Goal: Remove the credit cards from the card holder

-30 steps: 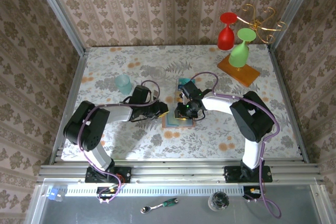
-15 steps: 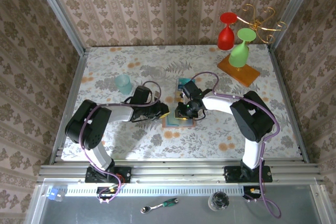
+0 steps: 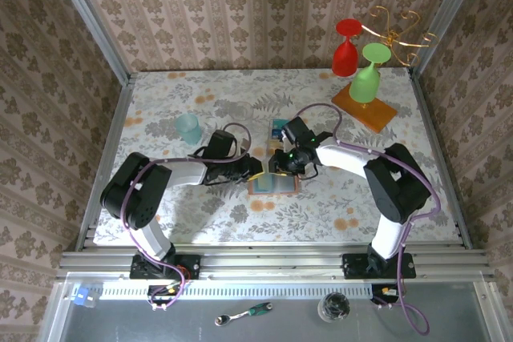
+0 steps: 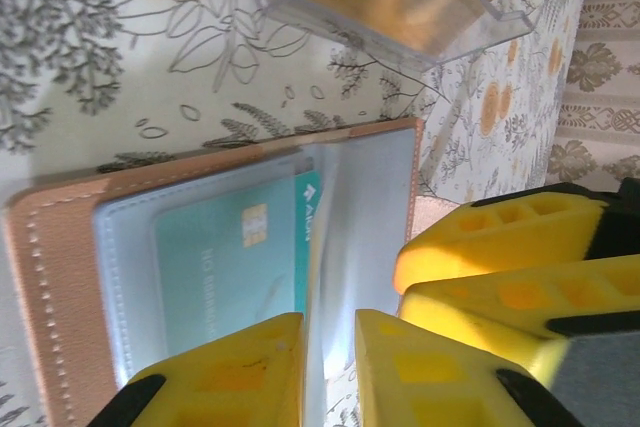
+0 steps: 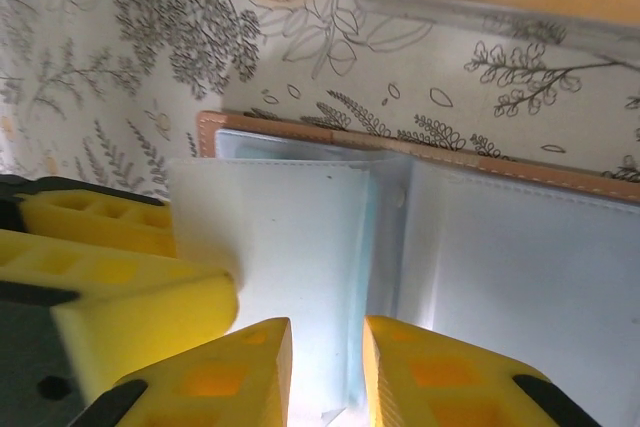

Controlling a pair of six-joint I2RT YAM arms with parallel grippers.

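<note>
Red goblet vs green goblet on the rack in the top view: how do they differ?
Colour: the red goblet is red, the green goblet light green. Place: the red one hangs further left and higher in the top view, the green one lower and right, nearer the orange wooden slab. Overlap: the green goblet's body shows in front of the slab; the red one shows against the wallpaper. Shared: both hang foot up, bowl down, and have the same shape.

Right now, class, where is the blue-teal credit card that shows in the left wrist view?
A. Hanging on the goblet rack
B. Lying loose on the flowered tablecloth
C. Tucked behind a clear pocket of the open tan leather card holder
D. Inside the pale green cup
C: the blue-teal credit card sits under a clear pocket panel inside the open tan card holder, which lies on the tablecloth.
</note>
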